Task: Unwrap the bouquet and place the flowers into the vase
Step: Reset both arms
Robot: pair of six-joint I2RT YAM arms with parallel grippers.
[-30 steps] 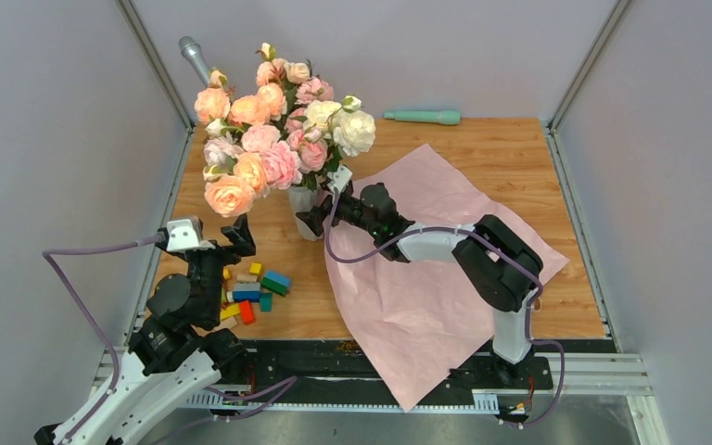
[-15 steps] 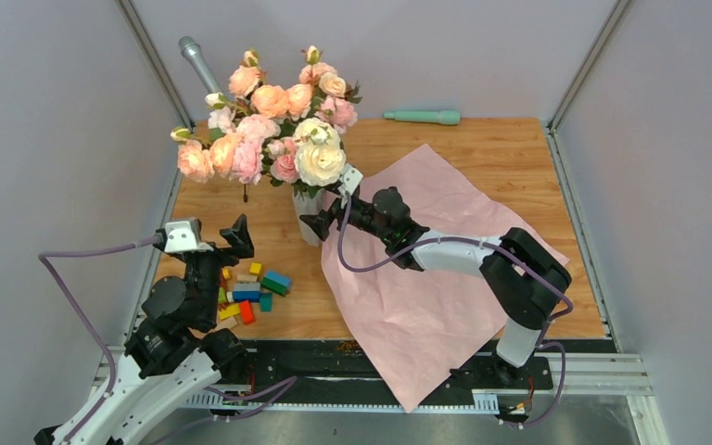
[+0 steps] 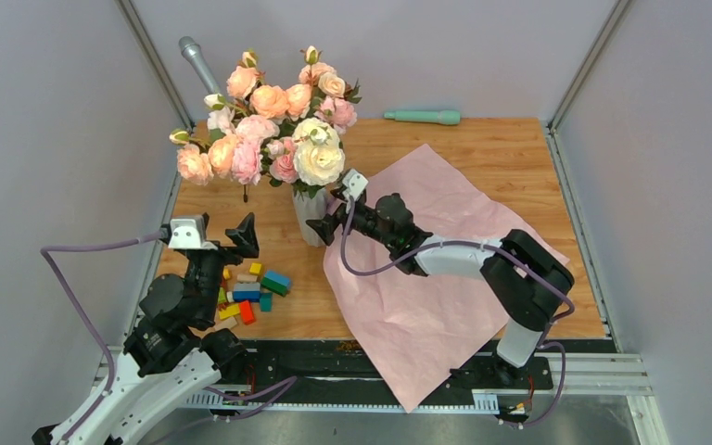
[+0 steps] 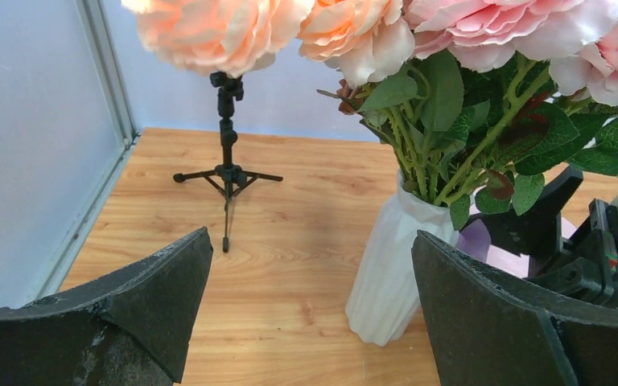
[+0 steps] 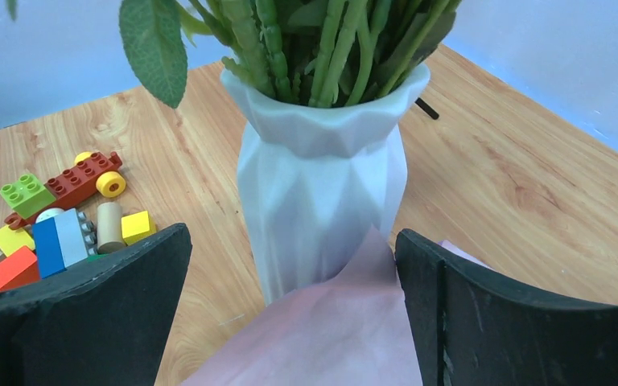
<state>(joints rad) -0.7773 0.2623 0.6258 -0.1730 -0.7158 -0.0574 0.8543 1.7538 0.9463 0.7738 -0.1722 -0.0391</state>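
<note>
Right gripper (image 3: 326, 221): we logged it at frame centre, jaws spread wide and empty, aimed at the vase (image 3: 307, 215) from just to its right, apart from it.

Left gripper (image 3: 241, 239): lower left of centre, also gaping and empty, near the vase's left side.

Vase: white, faceted, upright on the wooden table (image 3: 510, 158).

Flowers (image 3: 273, 130): peach, pink and cream blooms on green leafy stems, standing in the vase, heads spreading to the upper left.

Pink paper (image 3: 426, 278): unfolded flat to the right, one corner at the vase's foot.

Toy bricks (image 3: 255, 287): beside the left gripper.
</note>
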